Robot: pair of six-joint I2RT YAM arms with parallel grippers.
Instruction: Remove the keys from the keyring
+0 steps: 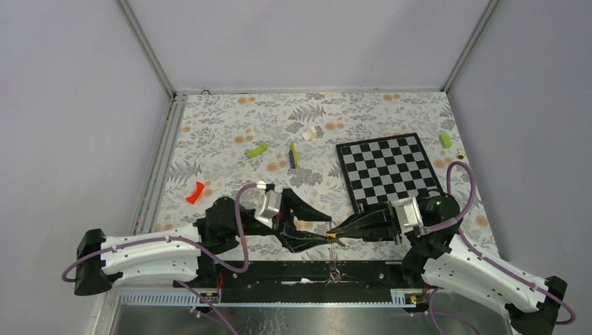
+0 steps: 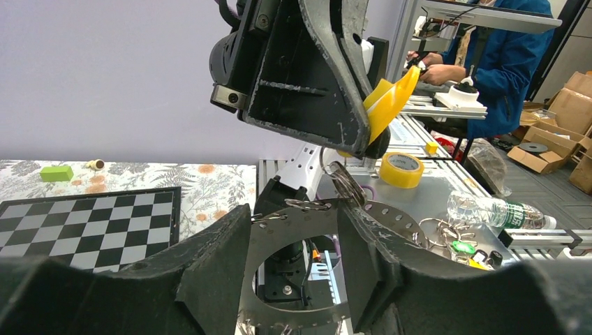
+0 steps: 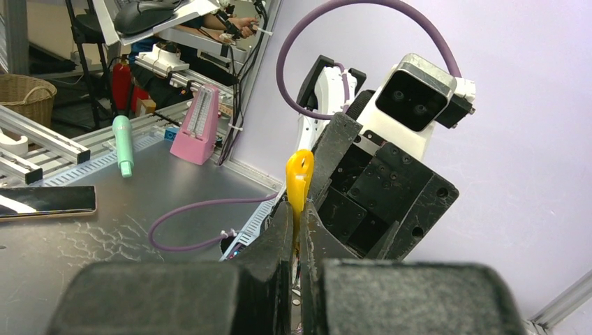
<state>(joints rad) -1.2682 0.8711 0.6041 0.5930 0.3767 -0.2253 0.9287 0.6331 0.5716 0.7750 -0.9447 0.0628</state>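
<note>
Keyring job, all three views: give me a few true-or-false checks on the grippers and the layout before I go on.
1. The right gripper is shut on the yellow tag. True.
2. The left gripper is clamped fully shut. False: its fingers stand apart, and the keyring shows in the gap between them.
3. The chessboard lies on the left side of the floral cloth. False: it lies on the right side.
4. A red piece lies on the floral cloth near its left edge. True.
</note>
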